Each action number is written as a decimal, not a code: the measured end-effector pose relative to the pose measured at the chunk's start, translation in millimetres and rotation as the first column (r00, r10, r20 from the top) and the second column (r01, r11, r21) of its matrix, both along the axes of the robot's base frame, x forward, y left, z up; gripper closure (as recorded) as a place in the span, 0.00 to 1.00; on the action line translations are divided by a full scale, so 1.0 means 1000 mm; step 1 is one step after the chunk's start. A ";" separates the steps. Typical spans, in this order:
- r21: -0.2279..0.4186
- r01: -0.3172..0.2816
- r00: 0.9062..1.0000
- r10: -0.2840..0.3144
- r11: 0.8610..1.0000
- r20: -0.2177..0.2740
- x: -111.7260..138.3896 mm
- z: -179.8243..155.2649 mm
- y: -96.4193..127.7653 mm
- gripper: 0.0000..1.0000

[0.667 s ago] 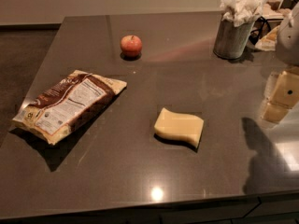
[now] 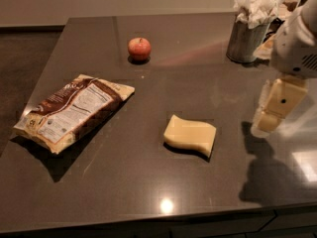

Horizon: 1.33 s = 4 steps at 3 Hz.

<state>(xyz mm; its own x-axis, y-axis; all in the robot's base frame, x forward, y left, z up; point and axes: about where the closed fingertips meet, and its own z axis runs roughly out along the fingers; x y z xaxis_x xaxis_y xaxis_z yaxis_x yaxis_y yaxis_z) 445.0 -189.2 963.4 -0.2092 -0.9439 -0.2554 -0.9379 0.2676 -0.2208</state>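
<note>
**Gripper [image 2: 266, 123] hangs to the right of the sponge [image 2: 190, 135]**

The gripper hangs over the right side of the dark table [image 2: 198, 73]. I see nothing held in it, and I cannot tell if it is open or closed. The yellow sponge lies flat near it, on its left in the camera view, with its long axis running almost toward the gripper.

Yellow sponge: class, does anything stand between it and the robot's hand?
Nothing visible does. The hand hangs at the right of the view above the counter; no object lies between it and the yellow sponge.
</note>
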 end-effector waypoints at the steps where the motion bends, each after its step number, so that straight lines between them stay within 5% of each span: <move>1: 0.053 -0.015 0.999 0.017 0.998 -0.045 0.009 -0.032 0.037 0.00; 4: 0.099 -0.050 0.988 0.064 0.994 -0.138 0.016 -0.106 0.103 0.00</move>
<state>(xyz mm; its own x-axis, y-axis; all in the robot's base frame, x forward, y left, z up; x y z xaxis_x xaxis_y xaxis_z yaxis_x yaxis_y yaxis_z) 460.9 -86.5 857.6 -0.1962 -0.9282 -0.3161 -0.9721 0.2264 -0.0614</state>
